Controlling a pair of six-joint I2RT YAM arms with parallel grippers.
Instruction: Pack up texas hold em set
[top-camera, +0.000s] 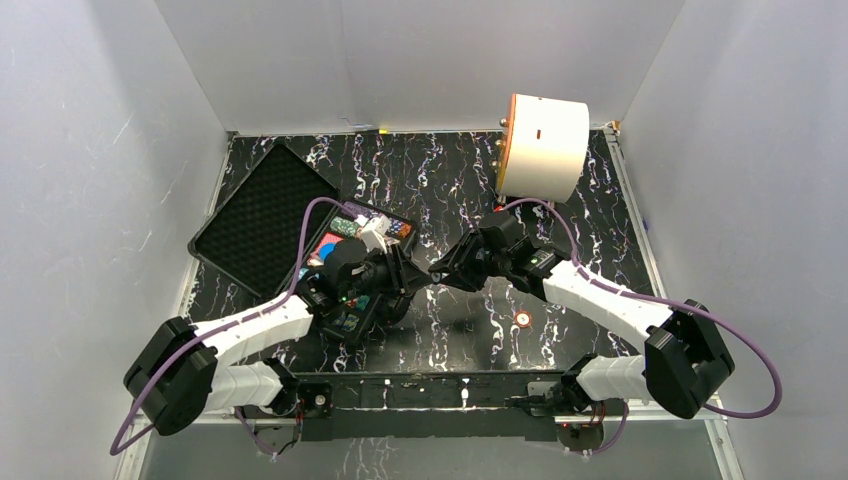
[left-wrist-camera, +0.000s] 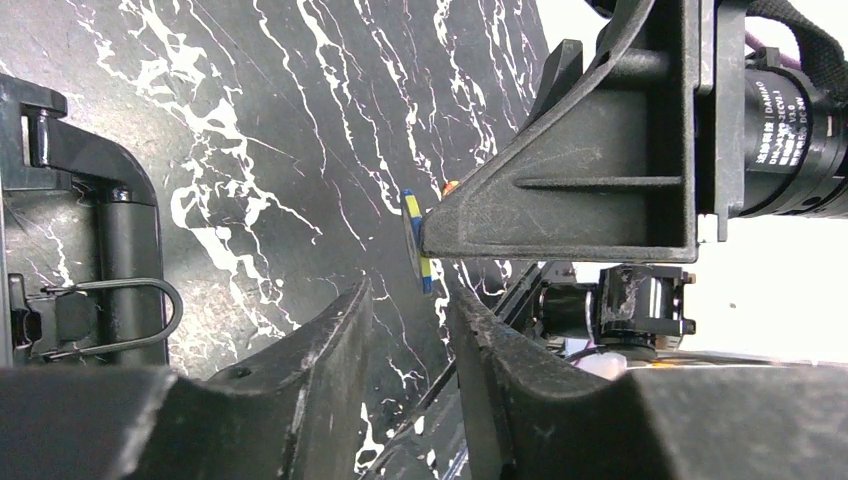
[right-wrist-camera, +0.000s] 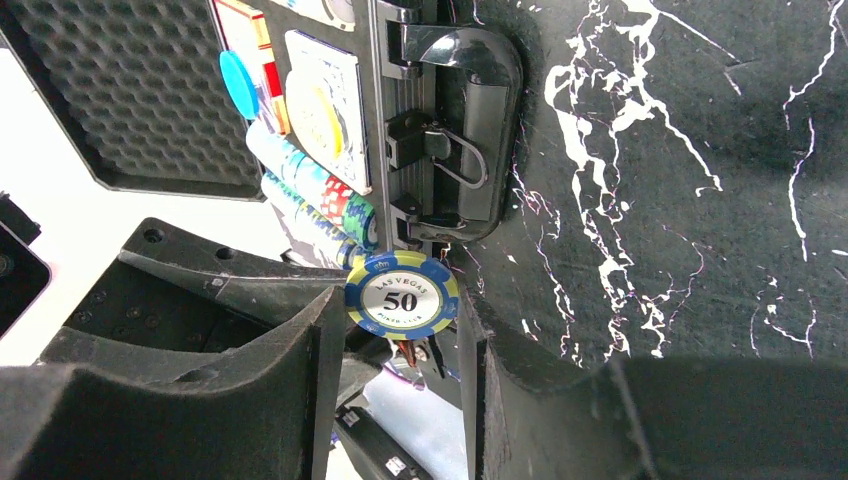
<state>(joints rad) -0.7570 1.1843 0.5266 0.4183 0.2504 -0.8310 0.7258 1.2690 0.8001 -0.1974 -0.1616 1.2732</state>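
Note:
The black case lies open at the left, its foam lid (top-camera: 262, 213) flat and its base (top-camera: 385, 228) partly under my left arm. In the right wrist view the base holds a row of multicoloured chips (right-wrist-camera: 318, 200), a card deck (right-wrist-camera: 325, 110) and a blue round button (right-wrist-camera: 239, 84). My right gripper (right-wrist-camera: 403, 300) is shut on a blue and yellow "50" chip (right-wrist-camera: 403, 292), gripped across its width. My left gripper (left-wrist-camera: 410, 295) is open, tip to tip with the right one (top-camera: 440, 272), and the chip's edge (left-wrist-camera: 416, 240) sits just past its fingertips.
An orange chip (top-camera: 522, 319) lies on the marble table to the right of the grippers. The large white cylinder with an orange face (top-camera: 541, 147) stands at the back right. The case handle and wire latch (left-wrist-camera: 110, 260) show at the left of the left wrist view.

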